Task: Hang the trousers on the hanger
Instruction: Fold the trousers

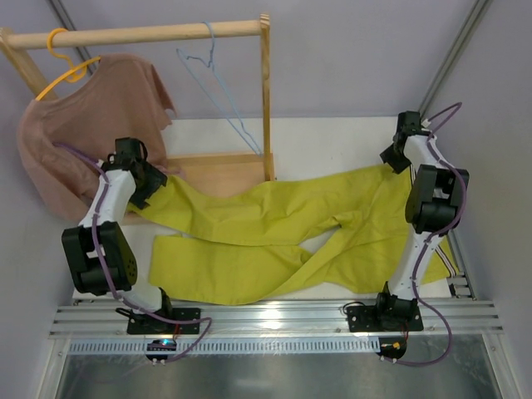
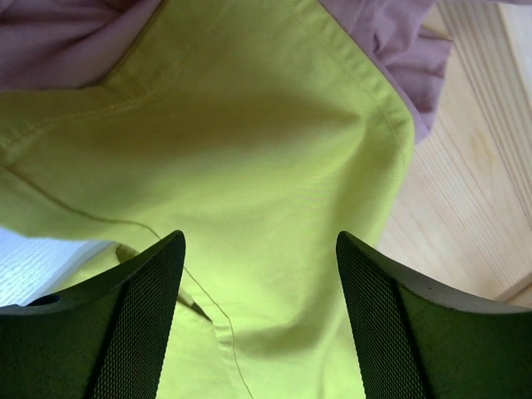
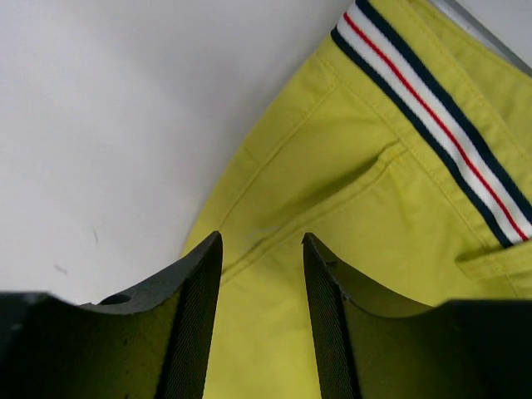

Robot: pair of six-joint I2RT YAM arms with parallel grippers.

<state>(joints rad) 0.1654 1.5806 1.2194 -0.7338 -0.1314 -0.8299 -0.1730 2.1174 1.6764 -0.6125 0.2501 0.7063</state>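
Long bright yellow-green cloth trousers [image 1: 274, 224] lie flat on the white table [image 1: 332, 141], not on the thin light-blue wire hanger [image 1: 220, 91].

Their long axis runs pretty much left to right. The waistband with its striped trim is over on the right side and both legs point left. The upper leg ends at the wooden base [image 1: 220, 170] of the clothes rack, right by the dusty-pink T-shirt [image 1: 83, 125]. The blue hanger hangs by its hook from the rack's wooden rail [image 1: 141, 35], and the shirt is on a thicker yellow hanger [image 1: 66, 71] further left on the same rail. The left gripper [image 2: 259, 249] is over that upper leg end with its fingers spread, clamping nothing. The right gripper [image 3: 262, 249] is over the trousers' edge near the waistband, fingers apart too, cloth showing in the gap.
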